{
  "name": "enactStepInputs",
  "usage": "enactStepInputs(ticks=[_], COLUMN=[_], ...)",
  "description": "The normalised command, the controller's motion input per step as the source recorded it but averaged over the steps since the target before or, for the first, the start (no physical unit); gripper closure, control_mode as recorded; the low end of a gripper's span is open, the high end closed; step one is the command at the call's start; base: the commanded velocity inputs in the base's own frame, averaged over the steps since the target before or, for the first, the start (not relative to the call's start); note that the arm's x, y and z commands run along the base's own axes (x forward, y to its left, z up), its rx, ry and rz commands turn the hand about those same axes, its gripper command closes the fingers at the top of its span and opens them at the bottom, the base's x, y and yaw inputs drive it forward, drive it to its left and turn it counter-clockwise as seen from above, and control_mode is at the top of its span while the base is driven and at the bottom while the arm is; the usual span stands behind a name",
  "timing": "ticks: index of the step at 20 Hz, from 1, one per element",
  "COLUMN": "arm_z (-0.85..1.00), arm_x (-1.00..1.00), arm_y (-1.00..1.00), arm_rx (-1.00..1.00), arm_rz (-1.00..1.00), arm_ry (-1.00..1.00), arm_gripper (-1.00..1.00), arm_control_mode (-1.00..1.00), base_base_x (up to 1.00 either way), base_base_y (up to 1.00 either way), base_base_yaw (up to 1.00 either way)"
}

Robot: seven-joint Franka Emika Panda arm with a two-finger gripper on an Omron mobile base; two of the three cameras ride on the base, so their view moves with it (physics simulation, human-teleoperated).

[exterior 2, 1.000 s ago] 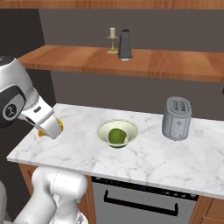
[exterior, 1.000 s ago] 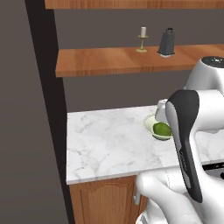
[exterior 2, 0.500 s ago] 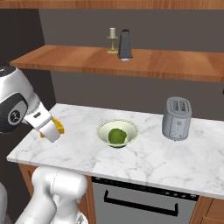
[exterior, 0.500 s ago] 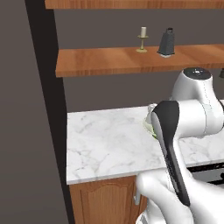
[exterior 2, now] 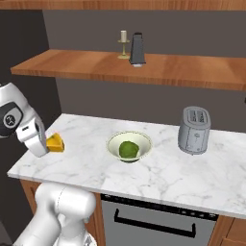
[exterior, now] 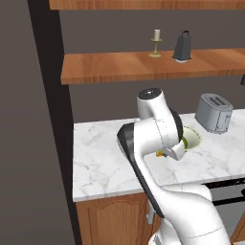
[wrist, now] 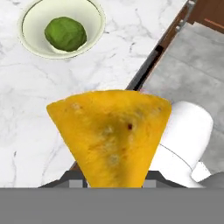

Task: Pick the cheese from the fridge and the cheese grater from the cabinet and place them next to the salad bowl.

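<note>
My gripper (exterior 2: 47, 143) is shut on the cheese (exterior 2: 55, 142), a yellow-orange wedge held just above the left part of the marble counter (exterior 2: 86, 166). In the hand view the cheese (wrist: 109, 133) spreads wide between the fingers. The salad bowl (exterior 2: 113, 143), cream with a green lump (exterior 2: 128, 149), stands to the right of the cheese, a clear gap apart. From the left base the arm hides part of the bowl (exterior: 195, 139). The dark grey cheese grater (exterior 2: 137, 49) stands upright on the wooden cabinet shelf (exterior 2: 72, 67), beside a pale candlestick (exterior 2: 124, 43).
A silver toaster (exterior 2: 194, 129) stands right of the bowl. An oven with a dark handle (exterior 2: 153, 227) sits under the counter's front edge. A tall dark grey panel (exterior: 28, 143) closes off the counter's left end. A second shelf (exterior: 143, 4) runs above.
The arm's upper links have swung left across the left base view, uncovering the toaster. The gripper, still holding the cheese, has sunk slightly over the counter's left part.
</note>
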Motion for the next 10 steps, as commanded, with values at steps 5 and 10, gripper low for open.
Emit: enactStepInputs(ticks=[5, 10], arm_z=[-0.45, -0.69], arm_x=[0.78, 0.50], arm_y=[-0.08, -0.01], arm_rx=[0.00, -0.04], arm_rz=[-0.29, -0.09], arm_ry=[0.14, -0.18], arm_gripper=[1.00, 1.00], arm_control_mode=[-1.00, -1.00], base_base_x=[0.00, 0.00], base_base_y=[0.00, 0.00], base_base_yaw=[0.00, 0.00])
